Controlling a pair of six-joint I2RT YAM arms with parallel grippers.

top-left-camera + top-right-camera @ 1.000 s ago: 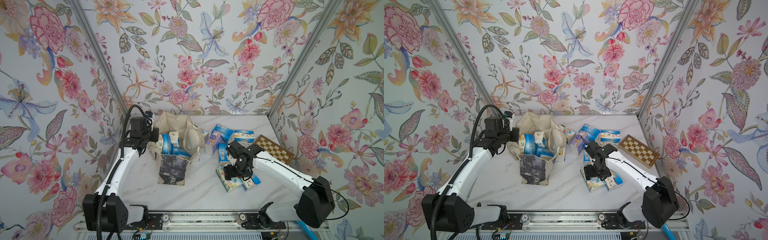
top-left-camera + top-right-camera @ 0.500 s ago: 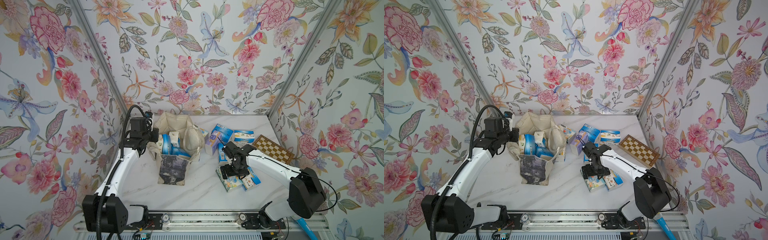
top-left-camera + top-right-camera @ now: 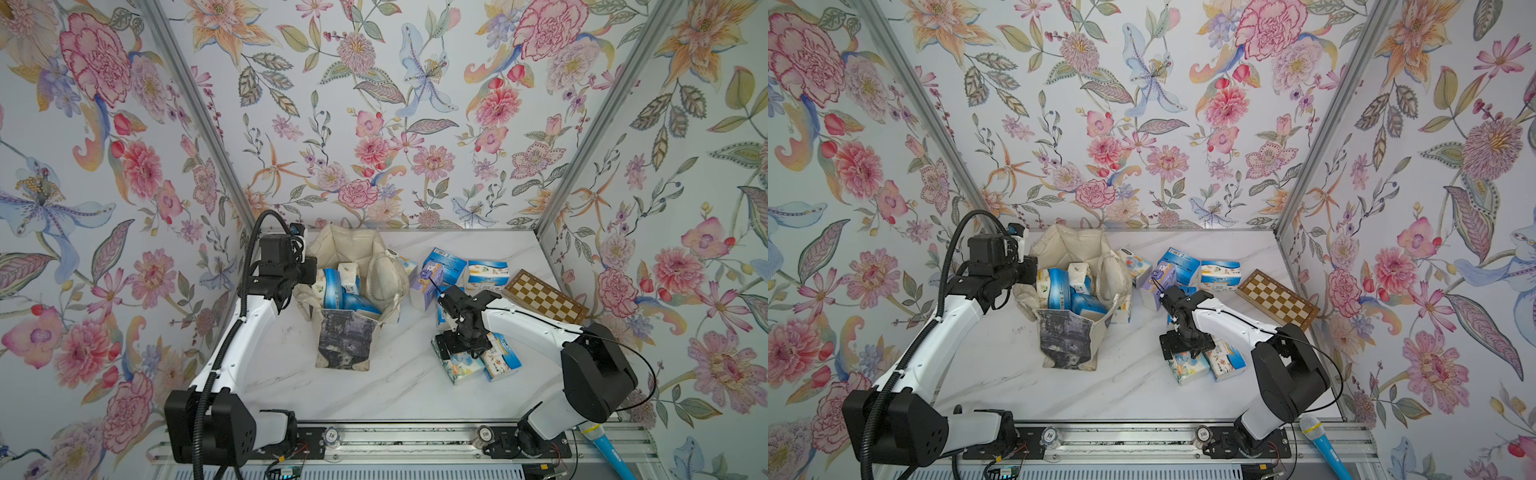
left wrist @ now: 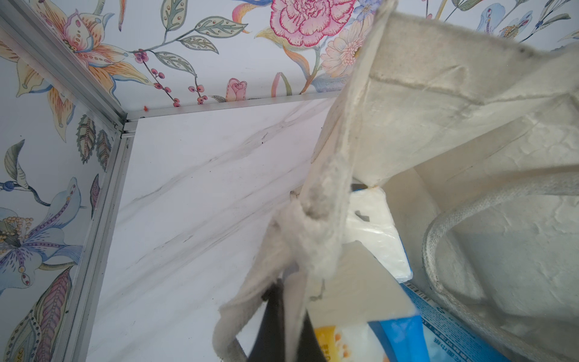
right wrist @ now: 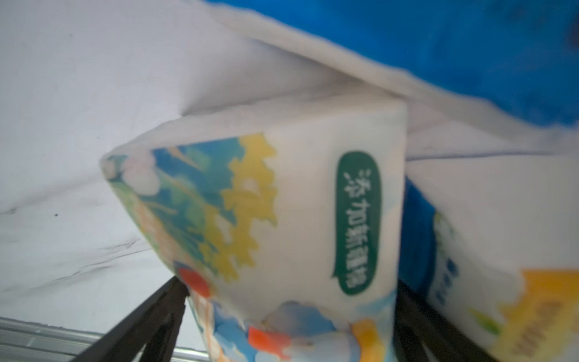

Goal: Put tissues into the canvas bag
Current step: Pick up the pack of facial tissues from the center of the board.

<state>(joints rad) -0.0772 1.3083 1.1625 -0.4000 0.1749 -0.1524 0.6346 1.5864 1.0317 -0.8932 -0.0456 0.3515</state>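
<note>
Shifted since a second ago: the right arm's elbow has swung inward and its claw sits lower and slightly further left. The left arm is unchanged.

Left gripper [image 3: 307, 272] is clenched on the near-side rim of the canvas bag [image 3: 353, 249]. The left wrist view shows the cream fabric [image 4: 438, 94] pinched between dark fingers [image 4: 272, 313]. The bag stands open on the marble table [image 3: 395, 386], mouth up and printed panel facing the rail. Blue-and-white tissue packs [image 3: 332, 286] sit inside, just past that claw.

Right gripper [image 3: 461, 347] points down with its jaws spread wide, astride a cartoon-print pack [image 3: 459, 368] lying flat on the table. In the right wrist view one finger [image 5: 150, 326] stands on each side of the pack [image 5: 282, 203]; the pack is not lifted. I cannot tell whether the pads press it.

Touching that pack, on the claw's outer side, lies a blue-edged pack [image 3: 500, 361].

Beyond the claw, toward the back wall, is a loose heap of packs [image 3: 486, 270], with a lavender pack [image 3: 426, 286] among them.

Further right lies a chessboard [image 3: 544, 297], clear of the claw.
</note>
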